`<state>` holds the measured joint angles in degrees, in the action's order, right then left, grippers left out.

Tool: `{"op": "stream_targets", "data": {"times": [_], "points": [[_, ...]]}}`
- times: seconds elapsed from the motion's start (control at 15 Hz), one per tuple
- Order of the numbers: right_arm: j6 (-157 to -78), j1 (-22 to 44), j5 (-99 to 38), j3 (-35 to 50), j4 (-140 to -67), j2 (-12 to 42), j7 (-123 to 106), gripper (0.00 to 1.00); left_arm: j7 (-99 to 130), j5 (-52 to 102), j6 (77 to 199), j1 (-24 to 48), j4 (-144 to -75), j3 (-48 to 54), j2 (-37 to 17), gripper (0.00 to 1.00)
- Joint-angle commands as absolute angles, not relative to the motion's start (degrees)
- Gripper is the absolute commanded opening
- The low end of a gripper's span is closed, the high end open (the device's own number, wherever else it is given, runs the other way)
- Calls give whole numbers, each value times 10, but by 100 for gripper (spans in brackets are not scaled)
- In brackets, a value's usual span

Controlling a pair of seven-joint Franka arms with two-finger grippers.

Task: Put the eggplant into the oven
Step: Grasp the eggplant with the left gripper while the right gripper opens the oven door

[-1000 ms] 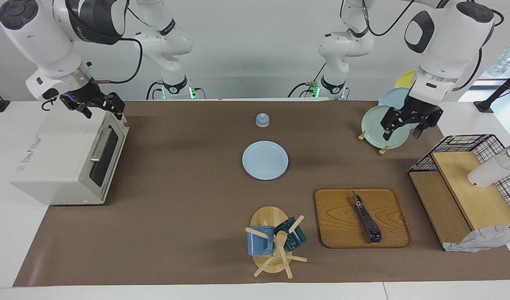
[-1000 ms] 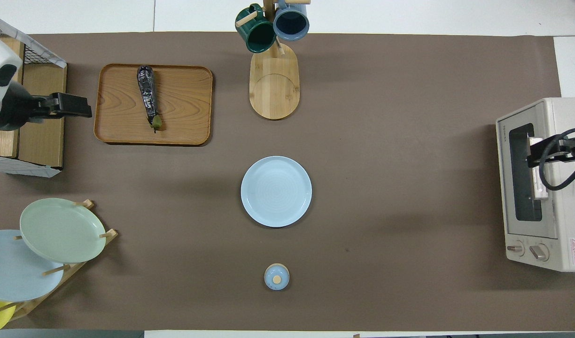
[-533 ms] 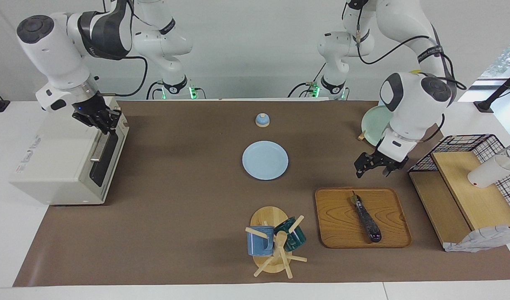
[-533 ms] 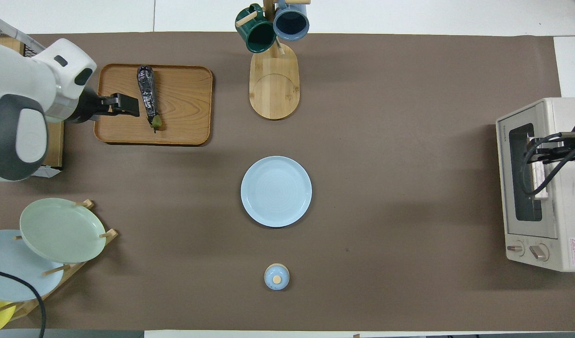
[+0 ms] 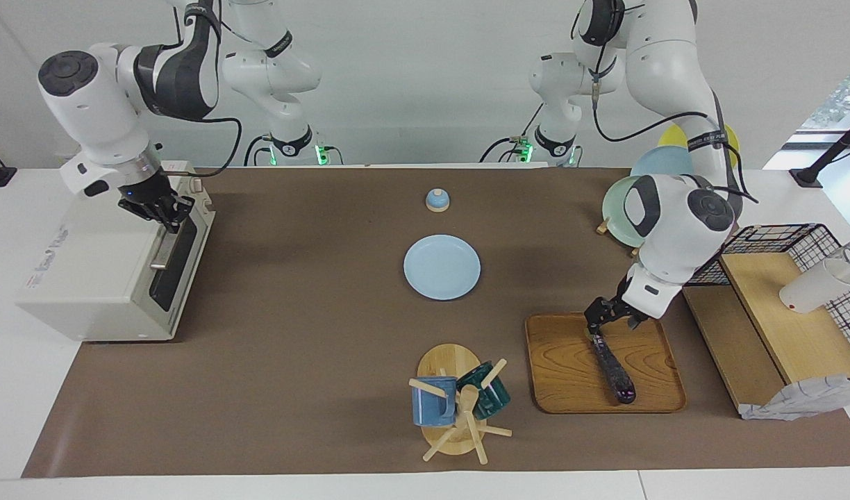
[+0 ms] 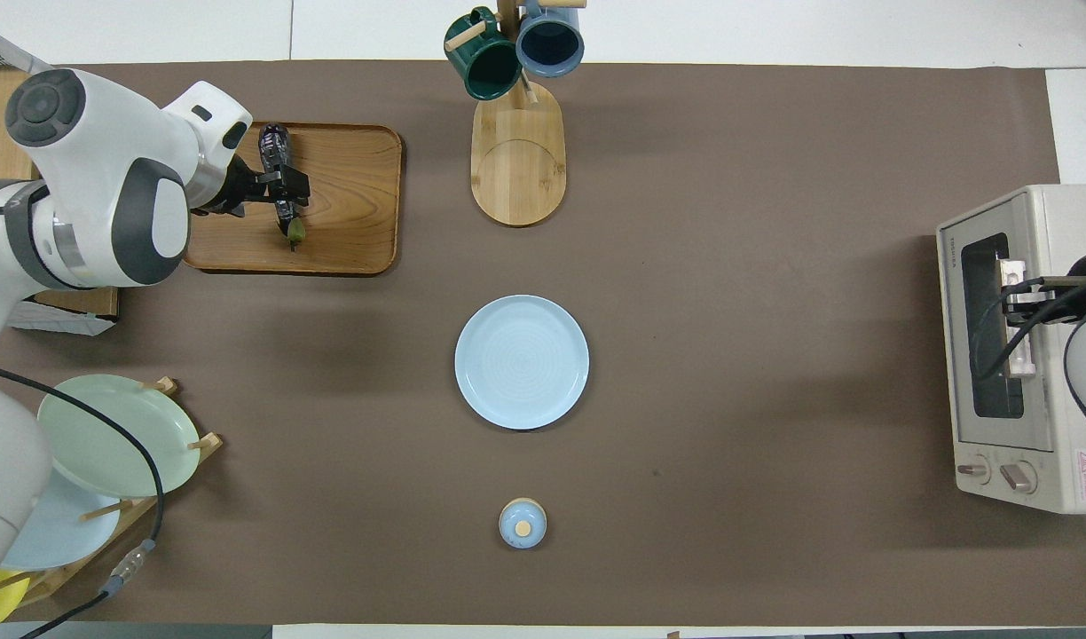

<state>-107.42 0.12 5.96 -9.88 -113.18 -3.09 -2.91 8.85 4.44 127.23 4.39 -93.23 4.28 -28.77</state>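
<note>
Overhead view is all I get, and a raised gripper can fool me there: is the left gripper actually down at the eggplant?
Observer: Yes. In the facing view the left gripper is low over the wooden tray, at the eggplant's stem end, jaws open.
Operator: Is the eggplant lifted at all?
Observer: No, it lies flat on the tray.
Operator: And the right gripper? I see it at the oven's door.
Observer: The right gripper is shut at the top of the oven's door, by the upper end of the handle; I cannot tell whether it grips the bar.
</note>
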Motion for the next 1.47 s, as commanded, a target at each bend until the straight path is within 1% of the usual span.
{"op": "stream_targets", "data": {"times": [0.0,0.13,0.2,0.33,0.47,0.6,0.73,0.8,0.93,1.0,1.07,1.13,1.2,1.33,1.4], "points": [[-1092,-13,65,-98,-1160,-44,-52,0,96,44,1304,59,-910,37,-316,91],[-1098,-13,65,-98,-1170,-44,-49,0,96,43,1306,60,-911,36,-317,85],[-1126,-14,65,-98,-1182,-44,-49,0,96,38,1306,61,-911,36,-318,81],[-1160,-7,63,-98,-1211,-43,-47,0,95,6,1306,62,-911,37,-318,78],[-1178,-2,59,-93,-1216,-30,-26,0,95,-1,1304,63,-912,37,-318,77],[-1201,31,58,-93,-1216,-15,-11,0,96,-12,1308,64,-919,36,-318,77],[-1234,45,58,-92,-1217,9,12,0,95,-22,1314,64,-927,37,-317,77],[-1257,47,58,-93,-1218,27,16,0,94,-22,1314,64,-927,37,-317,74],[-1297,52,58,-92,-1234,33,18,0,92,-23,1312,64,-928,36,-317,72],[-1315,64,57,-92,-1241,37,22,0,91,-23,1314,66,-928,37,-317,69],[-1330,65,56,-92,-1244,52,29,0,91,-23,1316,66,-930,37,-316,61],[-1338,65,50,-92,-1245,61,32,0,91,-23,1316,66,-932,37,-316,46],[-1347,65,39,-92,-1245,75,32,0,91,-23,1315,66,-932,37,-316,36],[-1365,66,15,-92,-1244,101,33,0,90,-23,1315,67,-933,36,-316,21],[-1368,69,-3,-92,-1244,106,33,0,90,-23,1315,67,-933,36,-316,8]]}}
